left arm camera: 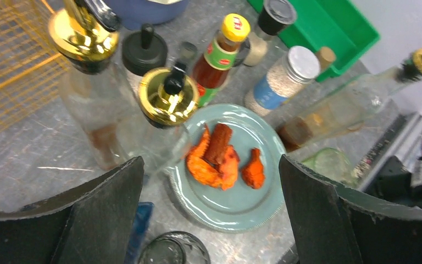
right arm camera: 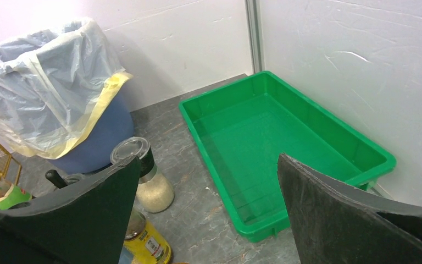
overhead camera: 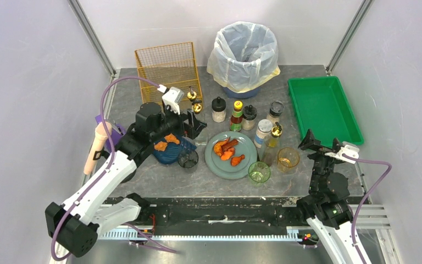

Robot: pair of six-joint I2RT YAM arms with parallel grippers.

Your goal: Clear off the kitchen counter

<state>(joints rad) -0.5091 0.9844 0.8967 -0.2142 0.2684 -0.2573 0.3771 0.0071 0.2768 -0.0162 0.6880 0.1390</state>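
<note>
Worktop [overhead camera: 159, 179]: dark grey slab filling the cell floor, with bottles [overhead camera: 237, 114] crowded mid-field. Left claw [left arm camera: 210, 165] is released, jaws wide, hanging to the back left of the grey plate [left arm camera: 236, 209] of orange food pieces [left arm camera: 220, 157], with a gold-capped bottle [left arm camera: 165, 110] just beside. Right claw [right arm camera: 209, 159] is released too, jaws wide, at the worktop's right front, facing the green tray [right arm camera: 264, 143]. Lined bin [overhead camera: 245, 52] at the back.

Top view: high, down onto kitchen counter [overhead camera: 159, 179]. Wrist views close: left shares plate [left arm camera: 236, 206], right green tray [right arm camera: 264, 143].
</note>
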